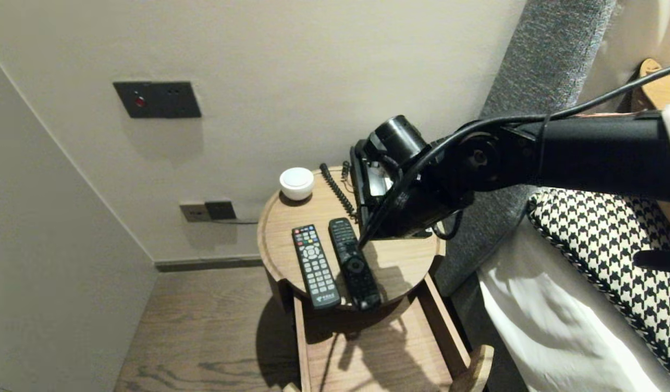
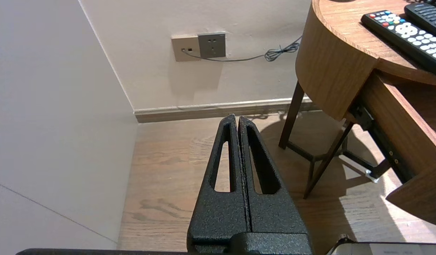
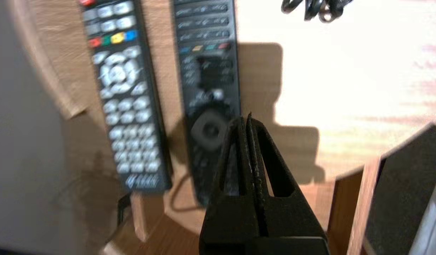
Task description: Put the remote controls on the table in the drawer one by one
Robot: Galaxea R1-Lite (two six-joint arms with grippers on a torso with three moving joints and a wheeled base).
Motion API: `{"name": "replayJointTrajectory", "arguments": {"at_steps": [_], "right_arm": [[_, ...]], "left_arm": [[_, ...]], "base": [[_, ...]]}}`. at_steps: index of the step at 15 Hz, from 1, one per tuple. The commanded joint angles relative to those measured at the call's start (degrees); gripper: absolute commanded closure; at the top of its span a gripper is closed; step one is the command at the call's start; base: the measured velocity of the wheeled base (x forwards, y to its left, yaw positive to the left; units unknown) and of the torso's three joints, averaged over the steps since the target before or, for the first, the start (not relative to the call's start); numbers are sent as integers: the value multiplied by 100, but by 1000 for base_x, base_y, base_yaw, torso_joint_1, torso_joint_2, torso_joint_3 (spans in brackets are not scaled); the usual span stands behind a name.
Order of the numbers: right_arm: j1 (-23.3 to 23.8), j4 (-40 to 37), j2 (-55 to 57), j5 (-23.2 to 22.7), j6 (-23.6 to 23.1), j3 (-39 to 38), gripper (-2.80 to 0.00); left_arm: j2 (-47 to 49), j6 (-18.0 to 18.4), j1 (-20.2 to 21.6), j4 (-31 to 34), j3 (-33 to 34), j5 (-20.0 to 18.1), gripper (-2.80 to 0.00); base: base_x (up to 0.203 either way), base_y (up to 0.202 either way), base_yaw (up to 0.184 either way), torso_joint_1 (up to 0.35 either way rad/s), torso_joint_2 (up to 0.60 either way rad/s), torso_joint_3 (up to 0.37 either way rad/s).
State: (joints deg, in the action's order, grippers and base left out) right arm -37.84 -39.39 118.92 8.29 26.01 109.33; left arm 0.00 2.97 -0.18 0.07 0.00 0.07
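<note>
The right gripper (image 1: 363, 242), fingers pressed together and empty, is over the slim black plastic remote (image 1: 356, 269) on the round wooden table (image 1: 405, 261); a white-buttoned black remote (image 1: 314, 267) lies just beside. Its arm hides most of the black telephone (image 1: 367, 188) behind it. The closed left gripper (image 2: 238, 118) hangs low by the table.

black remote (image 1: 354, 264) flat, buttons up, at round table (image 1: 283, 239) front edge
</note>
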Motion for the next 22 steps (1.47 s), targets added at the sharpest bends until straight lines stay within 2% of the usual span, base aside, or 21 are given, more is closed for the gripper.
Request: {"name": "replayJointTrajectory", "arguments": {"at_steps": [1,2,3,11,16,22], "right_arm": [[22,15,249,32,18,88,0],[50,35,239,41,20,88,0],[70,40,227,45,11,88,-280],[-107,103,261,47,-90,88,-280],[-337,421,449,493,-87,80,-280],[-388,458,634,551,-132,80,-280]], "left_arm": [[0,2,1,1,0,1,0],[0,1,1,1,0,1,0],[0,1,1,1,0,1,0],[0,1,1,1,0,1,0],[0,1,1,1,0,1,0],[0,1,1,1,0,1,0]], "base": [[0,0,0,0,0,0],[0,0,0,0,0,0],[0,0,0,0,0,0],[0,0,0,0,0,0],[0,0,0,0,0,0],[0,0,0,0,0,0]]}}
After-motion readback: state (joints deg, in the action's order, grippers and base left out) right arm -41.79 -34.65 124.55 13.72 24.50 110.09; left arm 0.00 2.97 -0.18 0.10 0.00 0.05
